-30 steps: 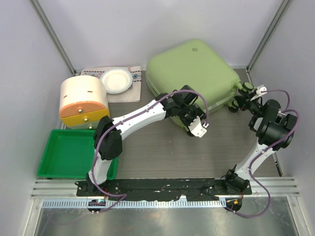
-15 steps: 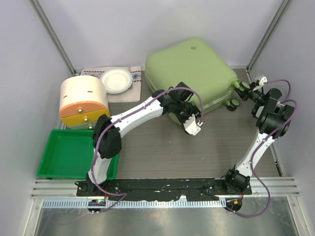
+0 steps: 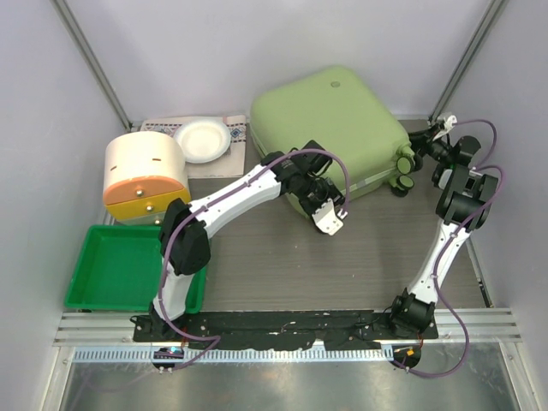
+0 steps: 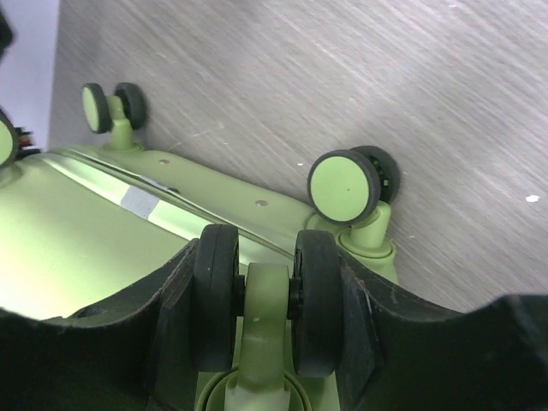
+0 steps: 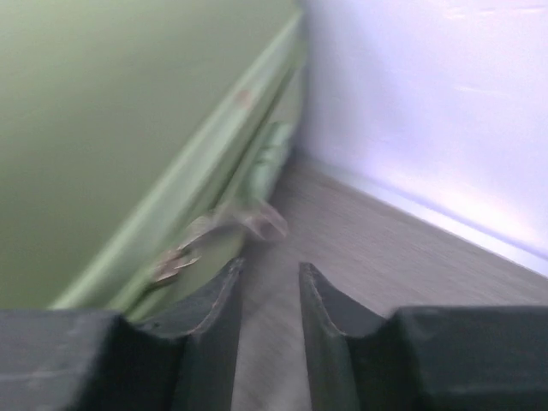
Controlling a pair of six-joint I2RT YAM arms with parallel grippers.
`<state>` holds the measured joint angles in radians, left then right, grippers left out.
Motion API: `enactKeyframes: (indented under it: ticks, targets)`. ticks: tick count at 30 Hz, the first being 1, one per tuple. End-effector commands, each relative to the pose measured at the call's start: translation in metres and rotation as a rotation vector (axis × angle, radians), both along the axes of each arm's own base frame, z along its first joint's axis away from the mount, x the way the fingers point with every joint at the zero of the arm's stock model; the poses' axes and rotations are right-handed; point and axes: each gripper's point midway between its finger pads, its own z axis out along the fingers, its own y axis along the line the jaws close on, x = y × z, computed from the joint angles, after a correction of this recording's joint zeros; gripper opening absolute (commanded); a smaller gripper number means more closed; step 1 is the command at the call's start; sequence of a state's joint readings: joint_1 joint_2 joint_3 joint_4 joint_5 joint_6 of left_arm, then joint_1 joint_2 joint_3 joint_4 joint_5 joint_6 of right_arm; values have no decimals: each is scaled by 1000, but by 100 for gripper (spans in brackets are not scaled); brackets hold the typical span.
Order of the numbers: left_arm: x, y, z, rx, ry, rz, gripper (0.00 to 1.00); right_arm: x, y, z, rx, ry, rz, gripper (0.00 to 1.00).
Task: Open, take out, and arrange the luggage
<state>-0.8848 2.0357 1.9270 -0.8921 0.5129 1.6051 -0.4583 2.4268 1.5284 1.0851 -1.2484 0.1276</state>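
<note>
The luggage point(image 3: 330, 120), a large pale green hard-shell suitcase, lies flat at the back of the table with its lid down. My left gripper point(image 3: 318, 205) is at its near edge, shut on a dark twin wheel point(image 4: 317, 300); both fingers press the tyres from outside point(image 4: 267, 257). Another wheel point(image 4: 342, 184) stands just beyond. My right gripper point(image 3: 431, 134) is at the luggage's far right corner, by the two right wheels point(image 3: 402, 163). Its jaws stand slightly open over bare table point(image 5: 270, 274). A metal zip pull point(image 5: 257, 218) hangs just ahead on the luggage's seam point(image 5: 197, 171).
A cream-and-orange round container point(image 3: 145, 175) stands at the left, with a bright green tray point(image 3: 120, 270) in front of it. A white bowl point(image 3: 203, 139) rests on a patterned mat point(image 3: 231, 158) at the back. The right wall point(image 5: 428, 103) is close to my right gripper.
The luggage has shifted left and back with my left gripper holding its wheel. My right gripper has moved toward the back corner and its jaws have parted.
</note>
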Motion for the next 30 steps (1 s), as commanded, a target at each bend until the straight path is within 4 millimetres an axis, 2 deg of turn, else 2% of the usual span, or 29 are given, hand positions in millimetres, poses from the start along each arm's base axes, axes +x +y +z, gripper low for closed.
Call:
enactKeyframes:
  ticks: [1,2,3,4,5,6,7,8,9,10,11,12,14,15,16,17,18,19,20,21,22,23,24,26,27,30]
  targets:
    - [-5,66,-17,217,155,182,16,31,-54,28,85,81,-248,46]
    - [-5,64,-12,200,162,199,26,26,-56,27,92,140,-256,48]
    - [-4,61,-1,163,175,239,47,22,-60,27,80,166,-271,50]
    - [-4,59,6,138,180,261,53,23,-75,24,26,167,-331,51]
    - [-5,56,12,114,191,269,57,16,-79,11,38,283,-362,52]
    - [-6,54,21,87,194,280,63,13,-83,12,9,314,-382,52]
    - [-10,55,34,56,217,311,66,11,-96,4,-22,370,-456,52]
    - [-12,52,42,22,230,318,68,2,-96,-7,-56,443,-463,52]
    - [-14,51,50,-3,246,336,71,-3,-99,-5,-75,464,-481,52]
    - [-19,54,60,-27,270,366,85,-11,-101,-14,-94,506,-500,52]
    - [-23,54,69,-54,284,373,94,-21,-98,-21,-109,550,-493,52]
    - [-26,57,68,-57,306,391,95,-26,-96,-19,-112,568,-495,52]
    - [-33,62,88,-123,333,436,96,-41,-89,-32,-91,668,-489,50]
    - [-37,66,80,-116,358,456,97,-45,-86,-36,-81,703,-490,49]
    - [-42,73,94,-156,360,472,98,-48,-84,-38,-77,729,-488,49]
    - [-41,71,100,-198,390,512,99,-57,-79,-44,-70,787,-485,48]
    - [-41,77,93,-201,422,567,100,-60,-76,-47,-63,815,-485,47]
    - [-36,82,97,-232,447,622,99,-61,-74,-54,-60,847,-481,46]
    - [-34,85,111,-299,520,704,100,-72,-65,-63,-48,932,-459,46]
    - [-29,90,110,-314,576,768,100,-74,-58,-69,-46,969,-434,46]
    - [-13,102,114,-349,632,851,99,-66,-59,-64,-49,975,-431,45]
    - [-5,108,113,-362,711,926,99,-76,-51,-82,-28,1073,-404,45]
    - [13,125,113,-394,823,1064,99,-74,-43,-84,-10,1091,-376,45]
    - [29,141,110,-430,947,1178,100,-70,-34,-83,32,1125,-359,43]
    - [43,161,100,-462,1030,1302,100,-70,-28,-83,42,1133,-345,42]
    - [72,197,86,-583,999,1513,99,-83,-6,-88,-15,1189,-294,39]
